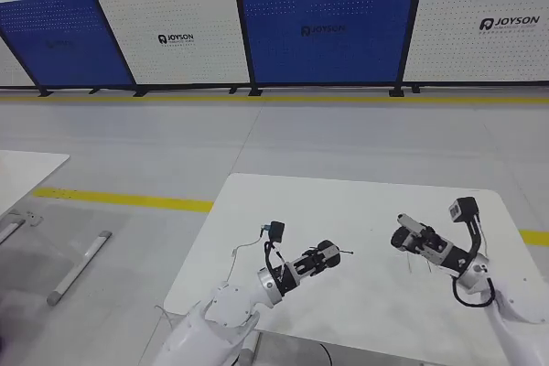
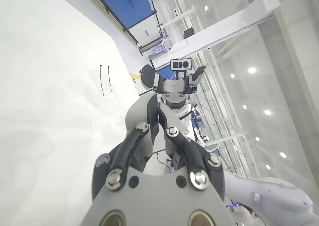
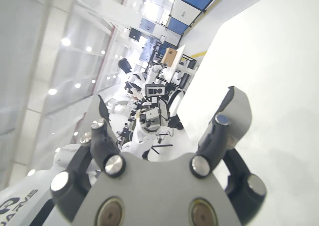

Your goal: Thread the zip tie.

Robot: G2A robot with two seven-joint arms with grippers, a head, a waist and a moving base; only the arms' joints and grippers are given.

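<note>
left gripper point(image 1: 332, 252): pressed together on a thin black tie point(image 1: 347, 252); this is judged from the strip seen poking out of its tip.
tie: held over the table point(image 1: 348, 197), with its free end pointed away from the left gripper.
right gripper point(image 3: 167, 106): spread wide, with nothing held; it is faced toward the left gripper, well apart from it.
spare ties point(image 2: 101, 80): two are laid side by side on the table, well apart from the left gripper.
step: the free end is likely to be caught by the right gripper, so that the tie can be bent into a loop.
how it is done well: the tie should be held steady and level. the free end should be met slowly and pinched near its tip. the slot in the head is small, so the tip must be lined up straight before it is pushed in.
which end is held: this cannot be told.
risk: the thin tie may be bent away or dropped if it is bumped.
</note>
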